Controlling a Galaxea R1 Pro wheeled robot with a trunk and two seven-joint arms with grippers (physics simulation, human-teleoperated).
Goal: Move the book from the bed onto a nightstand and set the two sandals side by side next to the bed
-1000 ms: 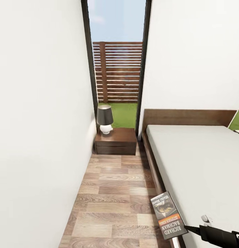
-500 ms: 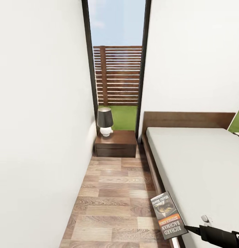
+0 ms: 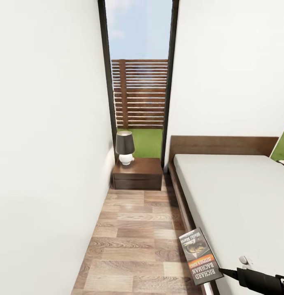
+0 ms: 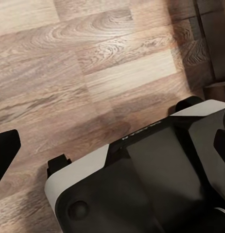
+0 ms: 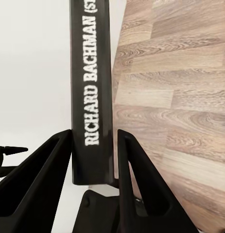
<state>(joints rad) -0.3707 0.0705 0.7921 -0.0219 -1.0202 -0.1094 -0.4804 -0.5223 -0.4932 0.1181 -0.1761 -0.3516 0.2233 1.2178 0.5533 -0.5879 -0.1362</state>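
Observation:
My right gripper (image 5: pixel 93 160) is shut on the book (image 5: pixel 92 87), its two fingers (image 5: pixel 49 184) pressing either side of the black spine lettered "RICHARD BACHMAN". In the head view the book (image 3: pixel 200 256) is held up at the lower right, over the near left edge of the bed (image 3: pixel 240 196), with the right gripper (image 3: pixel 222 271) at its lower corner. The nightstand (image 3: pixel 138 175) stands far ahead, between the left wall and the bed's headboard. My left gripper (image 4: pixel 113 148) is open above the wood floor and the robot's base. The sandals are out of view.
A dark-shaded lamp (image 3: pixel 125 147) takes the nightstand's left part. A narrow strip of wood floor (image 3: pixel 134 237) runs between the white wall (image 3: pixel 48 164) and the bed frame. A tall window (image 3: pixel 138 82) rises behind the nightstand. The robot's white and black base (image 4: pixel 156 189) is below the left gripper.
The whole head picture has slid down a little, so the camera has moved. The book stays in my right gripper at the same spot in the picture.

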